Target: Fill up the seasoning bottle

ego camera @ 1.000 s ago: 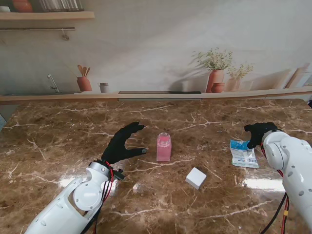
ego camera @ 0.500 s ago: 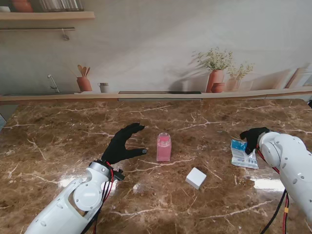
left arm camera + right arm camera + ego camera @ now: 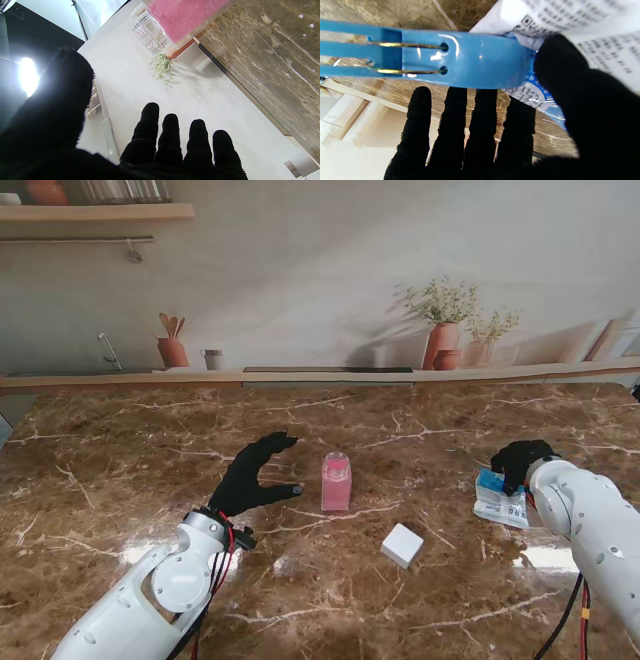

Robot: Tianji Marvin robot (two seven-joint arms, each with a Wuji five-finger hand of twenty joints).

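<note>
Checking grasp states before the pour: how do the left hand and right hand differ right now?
The left hand is open, fingers spread beside the pink seasoning bottle, not touching it; the right hand is down on the seasoning bag. The left hand has nothing between its fingers; the right has the bag's blue clip between thumb and fingers, grip unconfirmed. Both wear black gloves.

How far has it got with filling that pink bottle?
Barely begun. Done: the seasoning bottle stands upright with no cap on; a white cap lies nearer to me. In hand: the right hand is over the refill bag, at its blue clip; the left hand waits open beside the bottle. Left: unclipping, pouring, capping.
</note>
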